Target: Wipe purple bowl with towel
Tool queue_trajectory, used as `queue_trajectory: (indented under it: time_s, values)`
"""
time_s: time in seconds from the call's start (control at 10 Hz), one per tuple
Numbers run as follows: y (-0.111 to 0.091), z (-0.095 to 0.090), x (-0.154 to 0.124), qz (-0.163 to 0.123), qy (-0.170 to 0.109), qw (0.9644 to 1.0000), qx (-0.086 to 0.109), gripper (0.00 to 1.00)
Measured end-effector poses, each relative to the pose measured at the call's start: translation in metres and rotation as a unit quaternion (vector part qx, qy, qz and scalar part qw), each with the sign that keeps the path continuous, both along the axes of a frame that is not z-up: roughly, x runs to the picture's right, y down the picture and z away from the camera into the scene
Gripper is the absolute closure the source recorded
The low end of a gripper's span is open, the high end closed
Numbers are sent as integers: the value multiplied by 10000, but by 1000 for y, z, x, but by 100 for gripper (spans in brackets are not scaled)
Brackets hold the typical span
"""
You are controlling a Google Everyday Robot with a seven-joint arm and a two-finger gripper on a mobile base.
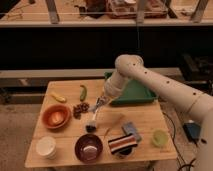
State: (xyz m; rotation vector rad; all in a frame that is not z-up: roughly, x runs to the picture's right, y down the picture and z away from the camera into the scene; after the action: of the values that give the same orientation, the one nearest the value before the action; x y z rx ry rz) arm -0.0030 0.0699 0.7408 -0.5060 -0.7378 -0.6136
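From my remote station, I watch the white robot arm [160, 87] reach in from the right across a pale wooden table [150, 117]. Its gripper [98, 106] hangs well above the middle of the tabletop, just left of a green rectangular plastic tray [135, 94] that sits at the back right. I cannot tell whether the gripper is clenched, released or grasping anything. Directly below it lies a small dark-ended utensil with a pale handle [92, 125], and I cannot tell whether the two touch.

The round dark purple bowl [89, 148] stands at the front edge of the table, well apart from the gripper, with something pale inside it. Just to its right lies the folded striped towel [122, 143], dark with pale and reddish bands. Behind the towel, and close to it, rests a small blue-grey block [131, 130].

On the left side, a round orange bowl [55, 116] sits behind a white paper cup [46, 146]. A cluster of small brown pieces [80, 109] lies between the orange bowl and the gripper. Farther back are a yellow curved fruit [58, 97] and a slim green vegetable [83, 92]. A small pale green cup [159, 137] stands near the front right corner.
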Motion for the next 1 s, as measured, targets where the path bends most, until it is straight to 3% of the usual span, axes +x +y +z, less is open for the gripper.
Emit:
queue_trajectory:
  time_s: [0.5,0.7,1.0]
  values:
    - [88,-96,-6,-223,-668,9974,128,100]
    - [109,-116,-8,-329,-866,9956,146,100]
    - [110,-117,-10,-352,-888,9953,145,100]
